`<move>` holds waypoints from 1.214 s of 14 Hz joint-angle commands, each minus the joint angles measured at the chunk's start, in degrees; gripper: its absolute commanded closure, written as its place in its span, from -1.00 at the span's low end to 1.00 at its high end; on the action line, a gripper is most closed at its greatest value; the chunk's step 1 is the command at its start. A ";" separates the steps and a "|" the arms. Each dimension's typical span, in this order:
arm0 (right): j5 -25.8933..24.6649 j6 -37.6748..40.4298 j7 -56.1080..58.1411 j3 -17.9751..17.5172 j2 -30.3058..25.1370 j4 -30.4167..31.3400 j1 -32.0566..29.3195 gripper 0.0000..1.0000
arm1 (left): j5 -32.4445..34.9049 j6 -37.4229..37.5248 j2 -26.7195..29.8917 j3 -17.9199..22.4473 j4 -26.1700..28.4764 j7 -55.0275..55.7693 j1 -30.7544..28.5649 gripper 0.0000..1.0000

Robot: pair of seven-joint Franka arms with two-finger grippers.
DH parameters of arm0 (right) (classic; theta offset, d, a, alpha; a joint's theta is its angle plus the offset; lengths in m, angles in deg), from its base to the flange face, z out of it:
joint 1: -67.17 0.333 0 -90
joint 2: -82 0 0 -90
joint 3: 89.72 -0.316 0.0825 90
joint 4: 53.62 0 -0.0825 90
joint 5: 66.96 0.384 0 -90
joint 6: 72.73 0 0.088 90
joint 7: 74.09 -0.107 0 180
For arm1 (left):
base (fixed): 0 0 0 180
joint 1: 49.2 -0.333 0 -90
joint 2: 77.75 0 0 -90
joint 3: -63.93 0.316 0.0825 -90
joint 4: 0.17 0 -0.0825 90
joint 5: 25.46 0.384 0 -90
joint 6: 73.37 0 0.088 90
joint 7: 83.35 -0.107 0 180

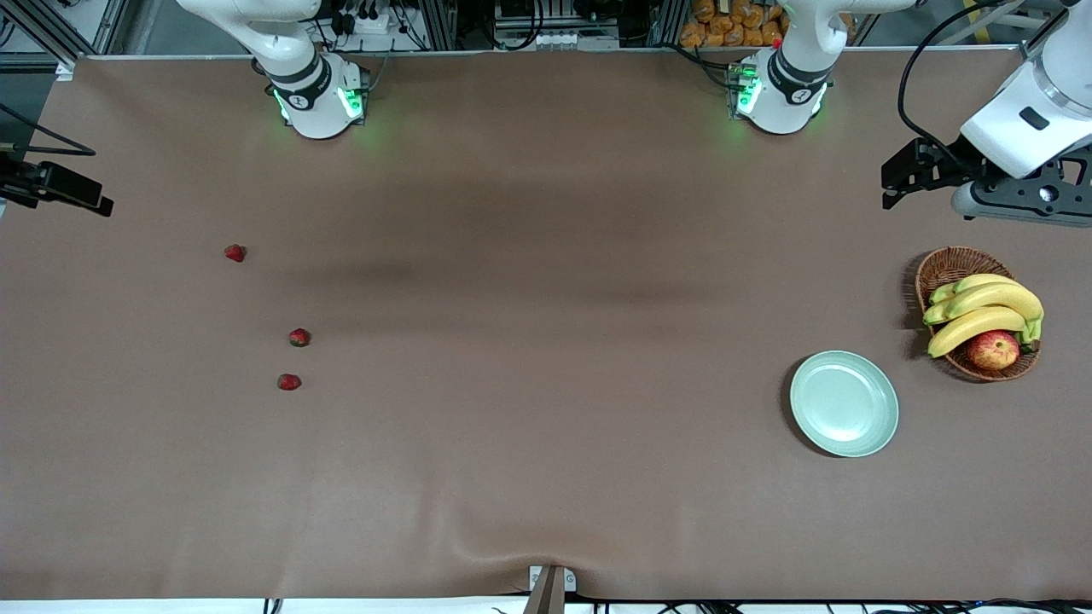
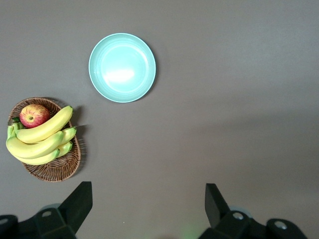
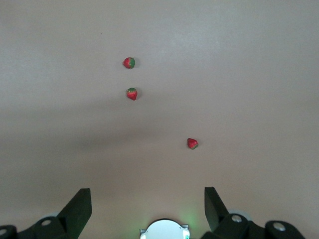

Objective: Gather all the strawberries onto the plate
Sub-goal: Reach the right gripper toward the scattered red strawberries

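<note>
- Three strawberries lie loose on the brown bench [image 1: 546, 477] toward the right arm's end, none yet gathered: one [image 1: 235, 252] sits farthest from the front camera, a second [image 1: 299, 337] nearer, and a third [image 1: 289, 381] nearest, just beside the second.
- The plate [image 1: 844, 403], pale mint and bare, rests well apart from them toward the left arm's end, close to the wicker basket [image 1: 947, 266] holding bananas [image 1: 981, 309] and an apple [image 1: 993, 350] (the fruit in the basket looks to be no part of the job).
- The right gripper [image 3: 147, 209] hangs high over the bench above the berries, jaws spread wide and holding nothing; from that height its wrist camera takes in all three at once, which seems the reason for the pose.
- The left gripper [image 2: 148, 211] is up over the bench by the basket, jaws likewise wide and empty, with plate and basket both in its wrist view; this arm appears to wait.
- Each berry lies on its side, not upright. In the right wrist view the lone one points its green cap toward the camera's lower edge; the paired two show their caps sideways and upward. The berries are too stubby for a clear long axis.
</note>
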 commanded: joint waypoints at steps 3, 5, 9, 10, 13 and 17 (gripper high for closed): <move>1.53 0.17 -0.18 0.00 -0.29 -0.48 -0.17 -1.00 | -0.93 -1.00 0.19 0.06 0.10 -0.82 -0.58 -1.00; 1.62 0.08 0.08 0.09 0.06 0.92 -0.26 -1.00 | -0.84 -1.18 0.19 0.06 0.10 -0.82 -0.49 -1.00; 1.71 -8.68 -0.27 0.00 5.32 4.79 1.32 -1.00 | -0.84 -1.18 0.19 0.06 0.01 -0.82 -0.49 -1.00; 1.71 -11.67 -0.44 0.00 7.86 5.31 2.28 -1.00 | -0.93 -1.18 0.19 0.06 0.01 -0.82 -0.58 -1.00; 1.80 -18.53 -2.55 -0.17 13.23 8.48 4.57 -1.00 | -0.84 -1.18 0.19 -0.20 -0.08 -0.73 -0.31 -1.00; 1.97 -33.89 -2.91 -0.26 19.74 14.70 6.42 -1.00 | -0.84 -1.18 0.19 -0.20 0.01 -0.73 -0.49 -1.00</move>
